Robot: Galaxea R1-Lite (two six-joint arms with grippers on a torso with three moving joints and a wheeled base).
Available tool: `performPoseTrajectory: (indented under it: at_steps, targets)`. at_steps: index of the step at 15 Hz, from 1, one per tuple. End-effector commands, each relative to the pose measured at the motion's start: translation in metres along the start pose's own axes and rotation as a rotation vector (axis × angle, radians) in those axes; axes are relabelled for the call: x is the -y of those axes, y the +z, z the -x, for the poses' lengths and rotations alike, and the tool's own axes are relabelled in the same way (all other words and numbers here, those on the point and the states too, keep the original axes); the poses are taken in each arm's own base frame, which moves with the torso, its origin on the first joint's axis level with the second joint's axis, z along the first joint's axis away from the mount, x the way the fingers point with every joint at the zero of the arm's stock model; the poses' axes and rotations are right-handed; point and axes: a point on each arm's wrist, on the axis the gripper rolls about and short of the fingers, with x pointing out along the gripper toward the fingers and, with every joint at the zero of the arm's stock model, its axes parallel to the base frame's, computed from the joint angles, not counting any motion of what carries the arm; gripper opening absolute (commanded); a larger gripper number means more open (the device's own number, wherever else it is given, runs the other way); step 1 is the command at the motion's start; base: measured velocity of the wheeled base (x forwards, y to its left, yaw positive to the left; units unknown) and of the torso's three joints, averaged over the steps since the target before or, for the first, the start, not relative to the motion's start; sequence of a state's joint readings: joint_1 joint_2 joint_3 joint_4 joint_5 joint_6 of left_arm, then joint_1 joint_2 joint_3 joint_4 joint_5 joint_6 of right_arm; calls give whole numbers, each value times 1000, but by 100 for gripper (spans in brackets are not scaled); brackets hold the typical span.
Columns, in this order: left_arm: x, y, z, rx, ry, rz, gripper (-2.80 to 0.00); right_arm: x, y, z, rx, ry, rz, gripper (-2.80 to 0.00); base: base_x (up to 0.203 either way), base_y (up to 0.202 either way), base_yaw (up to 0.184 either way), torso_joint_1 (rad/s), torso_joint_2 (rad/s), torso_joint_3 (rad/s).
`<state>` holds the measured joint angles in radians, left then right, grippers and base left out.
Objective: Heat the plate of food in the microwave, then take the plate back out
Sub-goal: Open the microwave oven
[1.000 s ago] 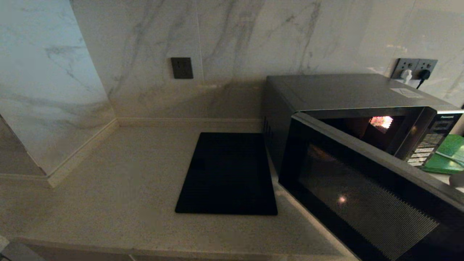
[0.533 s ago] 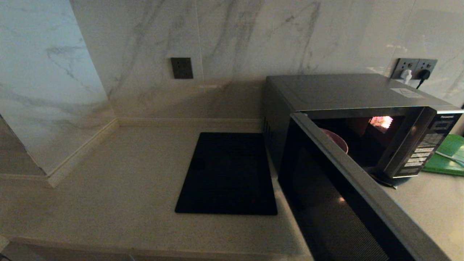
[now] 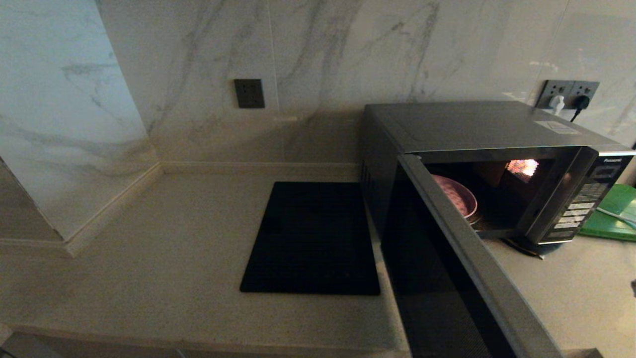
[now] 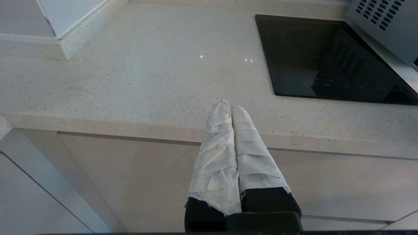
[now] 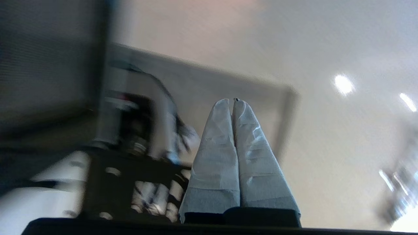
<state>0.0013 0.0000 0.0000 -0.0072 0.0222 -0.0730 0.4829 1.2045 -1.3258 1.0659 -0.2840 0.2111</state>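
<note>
Two grippers show only in our wrist views, both clenched on nothing. Nearest us, our left gripper (image 4: 231,106) hangs parked in front of the counter (image 4: 137,75) edge, its wrapped fingers (image 4: 217,143) pressed together, above the pale cabinet front. Our right gripper (image 5: 232,101) has its wrapped fingers (image 5: 217,156) touching along their whole length too; its surroundings are too blurred for us to place it.

Farther in, the black slab (image 3: 313,238) lies flat on the counter, just left of the microwave (image 3: 477,127). The microwave door (image 3: 447,268) stands swung wide toward us, hinged on its left side. Inside the lit cavity sits the plate (image 3: 457,195), partly hidden behind the door's edge; we cannot make out the food on it. At the far right a green board (image 3: 613,211) lies beside the button panel (image 3: 584,204). Behind everything, marble wall (image 3: 348,54) carries two sockets (image 3: 569,94) with plugs in.
</note>
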Motion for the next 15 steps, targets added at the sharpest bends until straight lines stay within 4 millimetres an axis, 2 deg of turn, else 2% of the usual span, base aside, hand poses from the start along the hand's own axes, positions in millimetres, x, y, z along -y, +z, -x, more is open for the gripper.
performPoseTrajectory:
  at_steps: [1, 4, 15]
  targets:
    - [0, 0, 0, -1, 1, 1, -280, -6, -1, -6, 31, 57, 9, -280, 0, 0, 0, 0, 0, 0]
    - [0, 0, 0, -1, 1, 1, -280, -10, -5, -4, 6, 184, 21, -280, 0, 0, 0, 0, 0, 0]
    - [0, 0, 0, 0, 2, 1, -280, -16, -25, 7, 15, 315, 120, -280, 0, 0, 0, 0, 0, 0]
